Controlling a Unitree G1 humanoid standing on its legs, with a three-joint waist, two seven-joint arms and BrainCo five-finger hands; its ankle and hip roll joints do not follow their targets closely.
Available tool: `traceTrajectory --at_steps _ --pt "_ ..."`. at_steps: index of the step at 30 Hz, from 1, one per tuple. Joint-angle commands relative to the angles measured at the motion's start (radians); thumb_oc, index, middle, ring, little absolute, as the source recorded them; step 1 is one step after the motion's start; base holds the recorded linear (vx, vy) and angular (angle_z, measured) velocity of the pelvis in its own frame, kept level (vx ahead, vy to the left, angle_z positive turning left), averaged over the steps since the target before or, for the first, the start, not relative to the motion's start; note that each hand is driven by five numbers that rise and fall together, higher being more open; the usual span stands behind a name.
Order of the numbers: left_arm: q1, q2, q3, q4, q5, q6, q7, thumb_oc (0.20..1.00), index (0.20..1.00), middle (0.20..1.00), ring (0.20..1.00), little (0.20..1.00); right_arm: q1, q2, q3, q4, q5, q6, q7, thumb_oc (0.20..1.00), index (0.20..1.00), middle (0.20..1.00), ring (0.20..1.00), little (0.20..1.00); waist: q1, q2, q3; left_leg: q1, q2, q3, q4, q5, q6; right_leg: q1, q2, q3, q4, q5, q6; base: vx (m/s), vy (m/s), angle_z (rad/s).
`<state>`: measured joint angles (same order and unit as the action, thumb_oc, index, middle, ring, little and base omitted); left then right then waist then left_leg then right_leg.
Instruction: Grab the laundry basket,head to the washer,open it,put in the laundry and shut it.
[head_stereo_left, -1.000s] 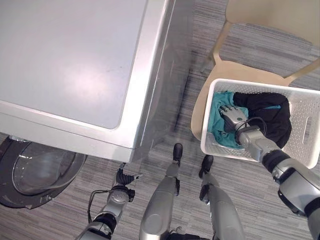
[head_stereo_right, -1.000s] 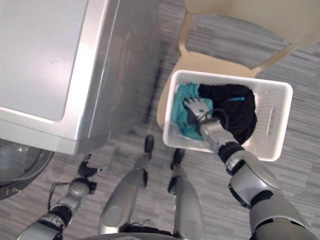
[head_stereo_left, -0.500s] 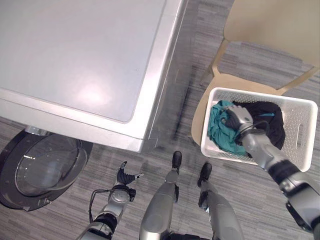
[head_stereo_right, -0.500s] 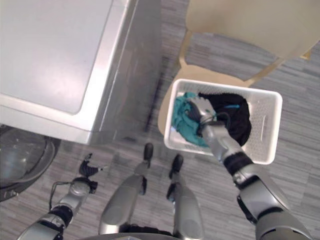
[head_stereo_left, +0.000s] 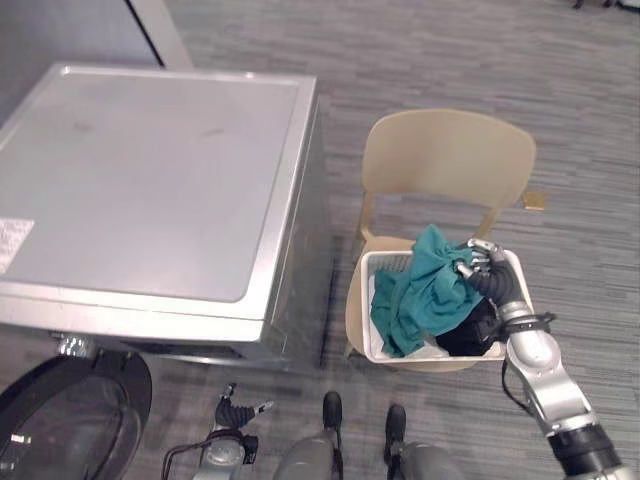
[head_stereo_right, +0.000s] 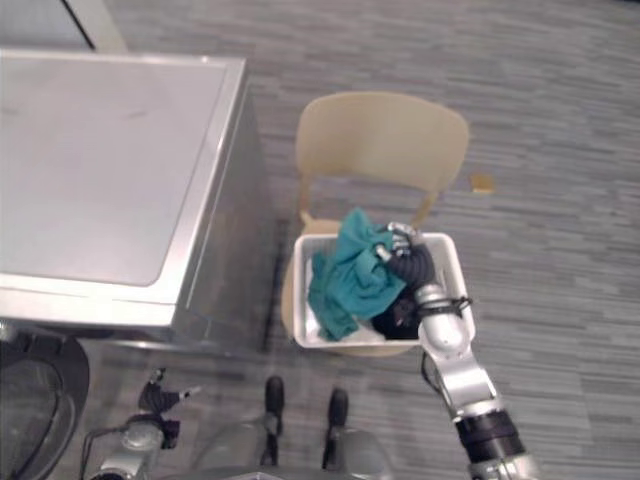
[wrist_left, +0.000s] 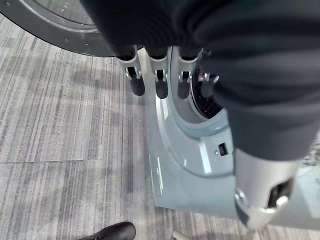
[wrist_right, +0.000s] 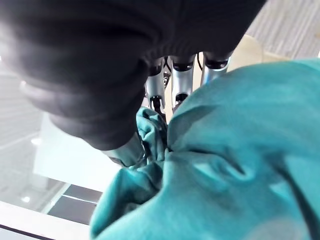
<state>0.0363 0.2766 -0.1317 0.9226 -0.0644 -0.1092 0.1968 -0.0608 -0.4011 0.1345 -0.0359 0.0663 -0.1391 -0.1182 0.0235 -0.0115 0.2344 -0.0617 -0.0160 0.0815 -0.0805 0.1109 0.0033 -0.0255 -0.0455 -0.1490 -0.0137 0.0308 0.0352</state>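
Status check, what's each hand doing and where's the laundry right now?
Right hand shut on teal garment, lifting it above white basket on chair. Left hand open, low by washer door, which is open.

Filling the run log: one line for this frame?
phase: unloading basket | right hand: shut on teal garment, lifted above white basket on chair | left hand: open, idle | washer door: open
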Motion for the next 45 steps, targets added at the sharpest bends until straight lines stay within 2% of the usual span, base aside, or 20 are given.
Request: traceTrajectory --at_steps 1,4,7,8,9,12,14,16,17,19,20,21,23,24,27,30,39,40,41,45 --pt "-0.014 0.033 -0.006 0.005 0.009 -0.018 0.006 1.000 1.000 1.000 1.000 1.000 -0.028 0.022 0.023 -0.098 0.113 -0.107 0.047 0.200 0.200 0.200 0.200 0.200 0.015 -0.019 -0.054 0.001 0.037 -0.007 0.019 -0.089 -0.013 -0.079 -0.092 0.032 0.122 -0.026 0.140 -0.22 -0.063 -0.12" --pt "-0.050 0.064 -0.022 -0.069 0.002 -0.036 0.028 1.000 1.000 1.000 1.000 1.000 -0.052 0.034 0.041 -0.148 0.147 -0.144 0.052 0.200 0.200 0.200 0.200 0.200 0.026 0.002 -0.040 -0.073 0.059 -0.033 0.043 -0.035 -0.020 -0.057 -0.039 0.124 0.344 -0.129 0.114 -0.37 -0.120 0.07" --pt "-0.048 0.070 -0.026 -0.114 -0.006 -0.042 0.041 1.000 1.000 1.000 1.000 1.000 -0.059 0.039 0.042 -0.162 0.132 -0.143 0.045 0.200 0.200 0.200 0.200 0.200 0.045 0.001 -0.052 -0.111 0.059 -0.061 0.048 -0.007 -0.031 -0.024 -0.012 0.173 0.421 -0.143 0.106 -0.21 -0.187 0.67" --pt "-0.032 0.076 -0.039 -0.193 -0.018 -0.054 0.043 1.000 1.000 1.000 1.000 1.000 -0.084 0.044 0.054 -0.156 0.133 -0.140 0.034 0.200 0.200 0.200 0.200 0.200 0.081 -0.004 -0.064 -0.173 0.060 -0.084 0.053 0.032 -0.046 0.067 0.021 0.203 0.315 -0.243 0.066 -0.34 -0.337 0.77" --pt "-0.022 0.072 -0.035 -0.215 -0.029 -0.056 0.048 1.000 1.000 1.000 1.000 1.000 -0.102 0.045 0.062 -0.151 0.141 -0.141 0.035 0.200 0.200 0.200 0.200 0.200 0.096 -0.004 -0.057 -0.201 0.062 -0.096 0.054 0.066 -0.068 0.083 0.037 0.201 0.270 -0.279 0.045 -0.26 -0.246 0.67" --pt "0.003 0.065 -0.039 -0.290 -0.060 -0.067 0.044 1.000 1.000 1.000 1.000 1.000 -0.140 0.034 0.067 -0.147 0.149 -0.150 0.014 0.200 0.200 0.200 0.200 0.200 0.117 0.011 -0.053 -0.262 0.068 -0.108 0.024 0.118 -0.105 0.085 0.079 0.192 0.171 -0.306 0.014 -0.32 -0.243 0.38" --pt "0.028 0.058 -0.038 -0.370 -0.085 -0.074 0.031 1.000 1.000 1.000 1.000 1.000 -0.155 0.016 0.067 -0.148 0.139 -0.146 0.007 0.200 0.200 0.200 0.200 0.200 0.113 0.024 -0.032 -0.285 0.064 -0.096 0.014 0.101 -0.128 0.065 0.087 0.151 0.151 -0.287 0.009 -0.36 -0.174 0.55" --pt "0.040 0.073 -0.054 -0.446 -0.068 -0.087 0.009 1.000 1.000 1.000 1.000 1.000 -0.163 0.005 0.061 -0.152 0.148 -0.140 0.006 0.200 0.200 0.200 0.200 0.200 0.092 0.018 -0.013 -0.267 0.066 -0.010 0.033 0.038 -0.098 0.034 0.054 0.085 0.147 -0.254 0.016 -0.44 -0.071 1.34" --pt "0.046 0.103 -0.067 -0.536 -0.048 -0.104 -0.015 1.000 1.000 1.000 1.000 1.000 -0.171 0.000 0.062 -0.179 0.155 -0.135 0.013 0.200 0.200 0.200 0.200 0.200 0.081 0.009 -0.027 -0.245 0.070 0.015 0.111 0.015 -0.078 0.019 0.028 0.020 0.106 -0.205 0.025 -0.46 -0.101 1.27" --pt "0.040 0.137 -0.088 -0.639 -0.031 -0.127 -0.038 1.000 1.000 1.000 1.000 1.000 -0.181 -0.012 0.067 -0.205 0.164 -0.141 0.030 0.200 0.200 0.200 0.200 0.200 0.066 -0.014 -0.031 -0.205 0.068 0.021 0.207 -0.071 -0.068 0.001 0.000 -0.017 0.090 -0.178 0.026 -0.29 -0.082 1.33" --pt "0.040 0.137 -0.088 -0.640 -0.031 -0.126 -0.038 1.000 1.000 1.000 1.000 1.000 -0.182 -0.011 0.066 -0.206 0.165 -0.141 0.030 0.200 0.200 0.200 0.200 0.200 0.065 -0.013 -0.032 -0.209 0.069 0.019 0.209 -0.070 -0.067 -0.001 0.001 -0.019 0.088 -0.175 0.026 -0.20 -0.055 1.26" --pt "0.026 0.162 -0.116 -0.727 -0.011 -0.146 -0.048 1.000 1.000 1.000 1.000 1.000 -0.210 -0.006 0.098 -0.215 0.185 -0.151 0.047 0.200 0.200 0.200 0.200 0.200 0.054 -0.031 -0.044 -0.127 0.071 0.009 0.261 -0.159 -0.063 -0.013 -0.017 -0.049 0.068 -0.150 0.025 -0.13 -0.027 0.74" --pt "0.012 0.169 -0.131 -0.762 -0.002 -0.153 -0.047 1.000 1.000 1.000 1.000 1.000 -0.228 -0.002 0.114 -0.214 0.194 -0.153 0.053 0.200 0.200 0.200 0.200 0.200 0.044 -0.036 -0.053 -0.082 0.081 0.016 0.269 -0.184 -0.063 -0.016 -0.022 -0.065 0.056 -0.138 0.025 -0.15 0.020 0.47" --pt "-0.022 0.174 -0.175 -0.826 0.009 -0.160 -0.049 1.000 1.000 1.000 1.000 1.000 -0.244 0.007 0.144 -0.214 0.195 -0.149 0.061 0.200 0.200 0.200 0.200 0.200 0.019 -0.031 -0.075 0.012 0.102 0.051 0.216 -0.192 -0.071 -0.014 -0.020 -0.105 0.048 -0.131 0.029 -0.12 0.060 0.46" --pt "-0.069 0.173 -0.218 -0.883 0.046 -0.164 -0.040 1.000 1.000 1.000 1.000 1.000 -0.270 0.013 0.174 -0.204 0.185 -0.142 0.061 0.200 0.200 0.200 0.200 0.200 0.002 -0.030 -0.101 0.044 0.103 0.078 0.134 -0.172 -0.081 -0.006 -0.021 -0.136 0.034 -0.115 0.038 -0.05 0.104 0.63" --pt "-0.145 0.148 -0.298 -0.901 0.087 -0.159 -0.031 1.000 1.000 1.000 1.000 1.000 -0.326 0.035 0.239 -0.174 0.183 -0.125 0.062 0.200 0.200 0.200 0.200 0.200 -0.006 -0.039 -0.134 0.093 0.086 0.061 0.047 -0.160 -0.078 0.022 -0.016 -0.136 0.010 -0.098 0.043 0.01 0.096 0.41" --pt "-0.373 0.045 -0.463 -0.778 0.105 -0.125 0.036 1.000 1.000 1.000 1.000 1.000 -0.440 0.147 0.366 -0.126 0.257 -0.107 0.049 0.200 0.200 0.200 0.200 0.200 -0.019 -0.059 -0.163 0.138 0.066 0.080 -0.007 -0.153 -0.056 0.037 -0.019 -0.091 0.005 -0.068 0.064 -0.02 0.086 -0.06" --pt "-0.385 0.042 -0.482 -0.754 0.115 -0.121 0.033 0.736 0.736 0.736 0.736 0.736 -0.459 0.168 0.385 -0.124 0.276 -0.105 0.051 0.200 0.200 0.200 0.200 0.200 -0.021 -0.059 -0.168 0.142 0.064 0.087 -0.007 -0.156 -0.052 0.041 -0.021 -0.083 -0.001 -0.062 0.069 -0.02 0.104 -0.18" --pt "-0.390 0.036 -0.490 -0.736 0.111 -0.119 0.036 0.200 0.200 0.200 0.200 0.200 -0.467 0.180 0.398 -0.116 0.289 -0.106 0.053 0.200 0.200 0.200 0.200 0.200 -0.020 -0.060 -0.170 0.147 0.063 0.091 -0.007 -0.158 -0.050 0.044 -0.022 -0.078 -0.004 -0.059 0.071 0.00 0.053 -0.34" --pt "-0.389 0.031 -0.472 -0.718 0.101 -0.118 0.066 0.200 0.200 0.200 0.200 0.200 -0.467 0.187 0.405 -0.106 0.299 -0.108 0.045 0.200 0.200 0.200 0.200 0.200 -0.020 -0.060 -0.174 0.152 0.058 0.100 -0.007 -0.160 -0.048 0.051 -0.023 -0.063 -0.017 -0.047 0.076 0.01 0.024 -0.25"
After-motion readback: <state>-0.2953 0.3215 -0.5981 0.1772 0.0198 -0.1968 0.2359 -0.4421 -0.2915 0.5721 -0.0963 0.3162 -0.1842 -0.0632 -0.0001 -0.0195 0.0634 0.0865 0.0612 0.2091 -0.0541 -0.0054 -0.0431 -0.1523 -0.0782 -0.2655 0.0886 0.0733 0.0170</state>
